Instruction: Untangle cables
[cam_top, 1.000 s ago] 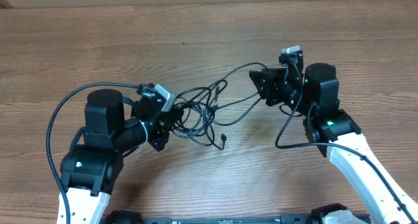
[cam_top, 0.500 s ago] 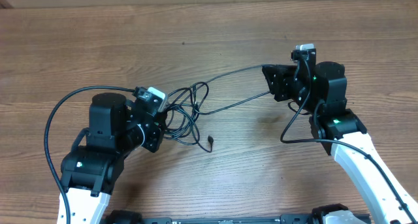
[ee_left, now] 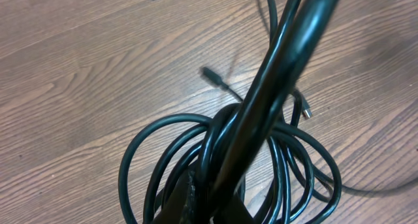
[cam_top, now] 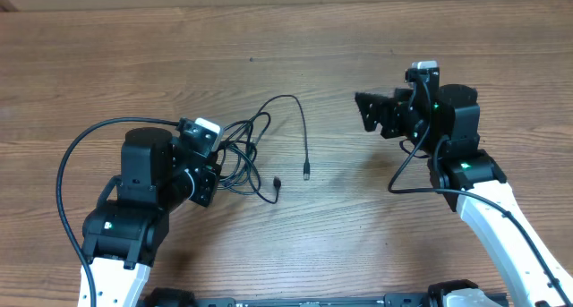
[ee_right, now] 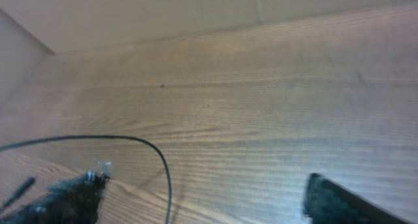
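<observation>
Left jaws: pressed together, pinching the cables (cam_top: 237, 153) at the coiled bundle, left of centre, well above the tabletop (cam_top: 295, 47). One cord arcs out right from the bundle, its plug end (cam_top: 307, 174) dangling free near centre. Right jaws: spread wide, holding nothing, right of the cables and well apart from them

Two arms (cam_top: 143, 177) — one cable bundle (cam_top: 246, 155) (looped)
</observation>
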Available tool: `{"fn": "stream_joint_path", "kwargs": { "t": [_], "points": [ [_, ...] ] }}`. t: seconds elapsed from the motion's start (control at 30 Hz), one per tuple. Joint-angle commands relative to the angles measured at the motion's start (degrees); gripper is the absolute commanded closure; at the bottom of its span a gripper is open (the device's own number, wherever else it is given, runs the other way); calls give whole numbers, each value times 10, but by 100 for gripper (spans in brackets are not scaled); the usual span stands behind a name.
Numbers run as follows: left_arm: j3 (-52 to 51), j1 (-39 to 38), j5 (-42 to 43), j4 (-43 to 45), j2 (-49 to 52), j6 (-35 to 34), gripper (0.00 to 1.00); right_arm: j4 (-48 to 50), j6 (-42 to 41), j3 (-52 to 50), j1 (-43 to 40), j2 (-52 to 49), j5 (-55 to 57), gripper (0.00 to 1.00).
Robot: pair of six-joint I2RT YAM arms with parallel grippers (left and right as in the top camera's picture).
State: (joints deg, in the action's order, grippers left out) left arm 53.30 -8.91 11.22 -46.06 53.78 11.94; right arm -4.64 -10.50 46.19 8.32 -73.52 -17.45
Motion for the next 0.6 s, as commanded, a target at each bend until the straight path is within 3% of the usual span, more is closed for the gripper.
{"fn": "stream_joint_path", "kwargs": {
  "t": [0.0, 0.2, 0.57],
  "points": [
    [16, 3, -4, 7, -7, -9, 96, -5, 2, 7, -2, 1, -8, 0],
    [16, 3, 50, 44, -7, -8, 96, -17, 2, 8, -2, 1, -87, 0],
    [16, 3, 169, 108, -7, -8, 96, 25, 1, 8, -1, 1, -455, 0]
  ]
}}
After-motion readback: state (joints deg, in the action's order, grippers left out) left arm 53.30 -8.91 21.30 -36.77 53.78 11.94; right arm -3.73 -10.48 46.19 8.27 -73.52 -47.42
